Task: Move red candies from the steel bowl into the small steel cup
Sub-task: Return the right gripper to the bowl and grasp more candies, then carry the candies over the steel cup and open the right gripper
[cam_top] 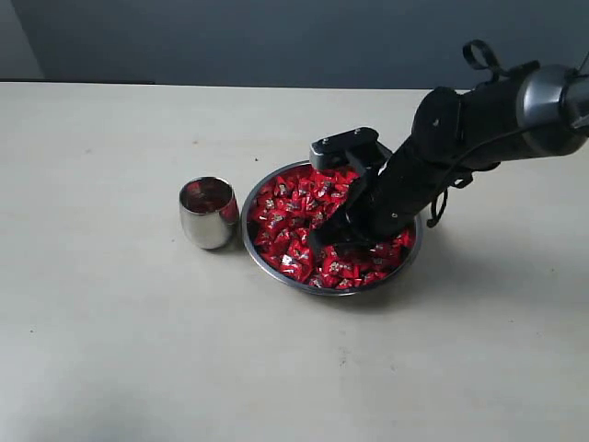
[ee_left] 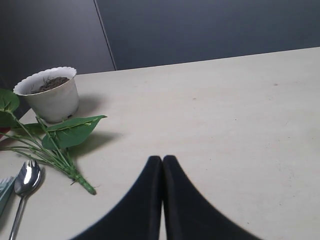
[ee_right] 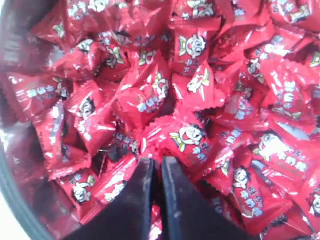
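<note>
Exterior cam: high, off the arms, tilted down over the table (cam_top: 110, 350), dark wall (cam_top: 230, 37) at 12 o'clock, mid distance. Steel bowl (cam_top: 260, 258) sits just right of centre, small steel cup (cam_top: 208, 216) at its 9 o'clock, right arm (cam_top: 479, 120) reaching in from 2 o'clock.

Right wrist cam: very close, aimed down into that bowl past the right gripper (ee_right: 156, 172). Red candies (ee_right: 190, 135) fill it; bowl and candies are shared with exterior.

Left wrist cam: low, near-level across the tabletop toward the wall, past the left gripper (ee_left: 162, 165). White pot (ee_left: 50, 97), leafy sprig (ee_left: 70, 132) and spoon (ee_left: 25, 180) show only here. It shares just tabletop and wall with exterior.
</note>
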Tool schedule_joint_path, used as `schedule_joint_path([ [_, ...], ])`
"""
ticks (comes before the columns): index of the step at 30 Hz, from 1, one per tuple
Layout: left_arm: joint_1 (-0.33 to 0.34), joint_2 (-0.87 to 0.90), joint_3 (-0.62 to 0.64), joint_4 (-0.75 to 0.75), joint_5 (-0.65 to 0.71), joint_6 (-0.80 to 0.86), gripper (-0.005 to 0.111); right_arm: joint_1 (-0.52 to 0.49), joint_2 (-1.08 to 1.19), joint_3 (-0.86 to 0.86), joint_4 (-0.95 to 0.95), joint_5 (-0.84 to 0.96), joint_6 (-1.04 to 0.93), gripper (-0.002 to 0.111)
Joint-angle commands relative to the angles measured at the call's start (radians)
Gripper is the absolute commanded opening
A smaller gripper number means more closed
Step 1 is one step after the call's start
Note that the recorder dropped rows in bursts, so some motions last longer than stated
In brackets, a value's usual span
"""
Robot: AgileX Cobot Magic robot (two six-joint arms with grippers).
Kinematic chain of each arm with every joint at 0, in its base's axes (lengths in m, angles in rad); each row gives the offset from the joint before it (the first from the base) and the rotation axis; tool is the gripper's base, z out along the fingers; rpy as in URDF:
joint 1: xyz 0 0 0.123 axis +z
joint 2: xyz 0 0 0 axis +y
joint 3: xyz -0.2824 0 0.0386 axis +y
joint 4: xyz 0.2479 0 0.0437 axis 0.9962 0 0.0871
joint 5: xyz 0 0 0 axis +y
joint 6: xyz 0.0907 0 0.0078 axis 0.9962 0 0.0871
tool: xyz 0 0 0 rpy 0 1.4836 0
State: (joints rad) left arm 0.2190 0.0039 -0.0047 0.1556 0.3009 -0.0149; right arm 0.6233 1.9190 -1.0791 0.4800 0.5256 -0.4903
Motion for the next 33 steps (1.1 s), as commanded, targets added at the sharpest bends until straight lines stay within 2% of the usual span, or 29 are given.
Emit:
schedule_joint_path([
  [1, -0.001, -0.004, 0.005, 0.004, -0.015, -0.004, 0.000, -0.006, -0.060, 0.006, -0.003, 0.009, 0.011, 0.000],
  [17, -0.001, -0.004, 0.005, 0.004, -0.015, -0.004, 0.000, -0.006, -0.219, 0.006, 0.013, 0.118, 0.015, 0.000],
  [22, -0.001, -0.004, 0.005, 0.004, -0.015, -0.004, 0.000, -0.006, -0.216, -0.005, 0.190, 0.123, -0.035, 0.000],
  [25, -0.001, -0.004, 0.005, 0.004, -0.015, -0.004, 0.000, -0.006, -0.183, -0.075, 0.317, 0.199, -0.078, 0.000],
  [33, -0.001, -0.004, 0.005, 0.004, -0.015, -0.004, 0.000, -0.006, -0.046, -0.267, 0.367, 0.279, -0.085, 0.000],
])
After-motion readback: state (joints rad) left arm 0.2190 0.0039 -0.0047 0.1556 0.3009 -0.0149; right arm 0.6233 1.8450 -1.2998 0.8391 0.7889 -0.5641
